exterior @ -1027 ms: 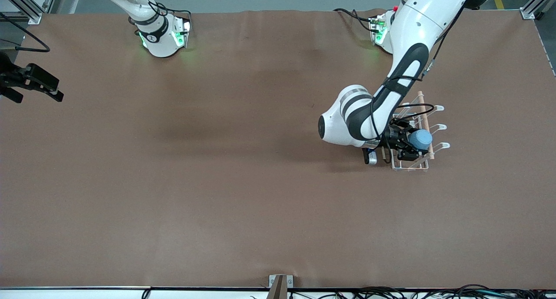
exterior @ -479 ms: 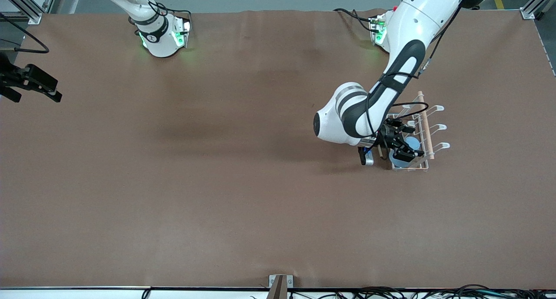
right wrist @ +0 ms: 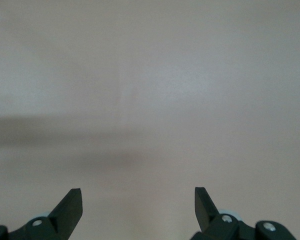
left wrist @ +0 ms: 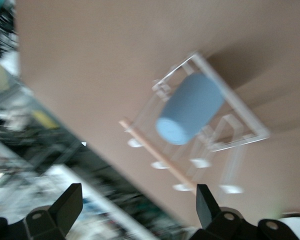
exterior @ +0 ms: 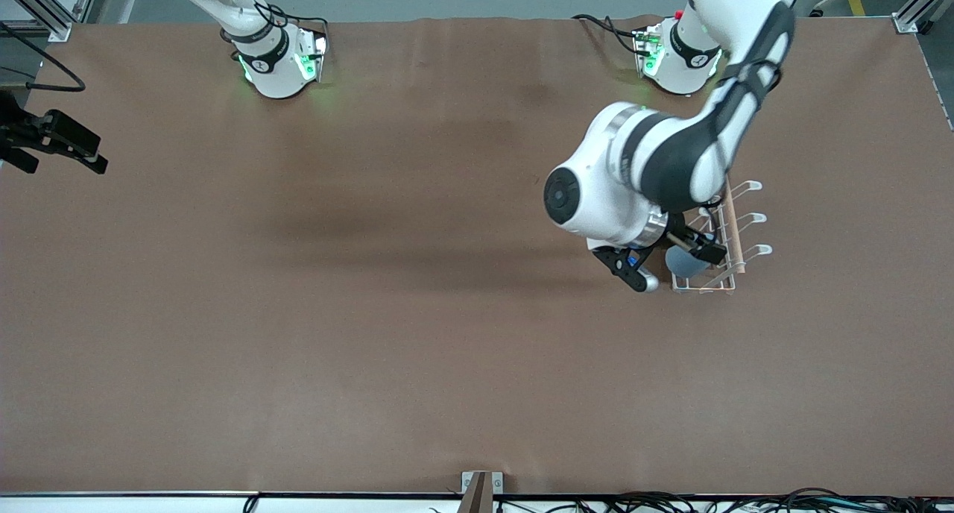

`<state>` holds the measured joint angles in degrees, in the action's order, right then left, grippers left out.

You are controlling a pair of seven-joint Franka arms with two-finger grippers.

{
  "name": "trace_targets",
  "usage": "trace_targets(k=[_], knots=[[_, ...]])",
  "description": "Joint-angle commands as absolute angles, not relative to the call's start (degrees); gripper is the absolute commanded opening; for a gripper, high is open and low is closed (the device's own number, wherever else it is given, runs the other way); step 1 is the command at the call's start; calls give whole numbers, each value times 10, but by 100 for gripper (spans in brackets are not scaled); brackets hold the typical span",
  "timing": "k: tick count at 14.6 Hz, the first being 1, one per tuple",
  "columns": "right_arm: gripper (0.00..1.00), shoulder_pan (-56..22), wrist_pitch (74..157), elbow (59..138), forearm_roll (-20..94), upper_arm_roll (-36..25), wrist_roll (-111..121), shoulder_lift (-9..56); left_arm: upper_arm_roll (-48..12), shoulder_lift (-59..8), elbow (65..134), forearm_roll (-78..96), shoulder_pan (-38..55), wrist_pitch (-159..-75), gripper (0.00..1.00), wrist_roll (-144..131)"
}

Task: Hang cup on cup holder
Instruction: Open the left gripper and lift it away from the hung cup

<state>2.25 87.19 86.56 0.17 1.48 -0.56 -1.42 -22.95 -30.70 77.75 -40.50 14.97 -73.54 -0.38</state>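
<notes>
Both claws stand wide and empty: the left claw [exterior: 667,263] sits over the cup holder [exterior: 719,233], the right claw [exterior: 56,144] waits at its bench end. The cup [left wrist: 190,108] sits inverted on a prong near the dowel [left wrist: 157,154]. We'd lift straight up, clear of the wire.

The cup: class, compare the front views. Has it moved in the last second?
Yes. The cup sat higher, over the cup holder's wooden dowel, in the left gripper; it has dropped toward the rack's base and hangs free, gripper open.
</notes>
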Motion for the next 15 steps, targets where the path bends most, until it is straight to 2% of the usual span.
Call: trace_targets(k=[1,3,8,13,15], knots=[[99,25,872,875,-1,18,-15,-25,-235,-264,752,-323,118,-735,100,-122],[99,27,874,875,-1,18,-13,-24,-236,-237,751,-302,107,-735,100,-162],[99,27,876,876,0,18,-13,-23,-236,-174,727,-154,1,-738,100,-156],[100,27,875,876,1,18,-9,-21,-234,-120,725,-150,-33,-756,100,-154],[100,28,876,876,0,18,-6,-20,-204,-85,732,-111,-36,-780,100,-138]])
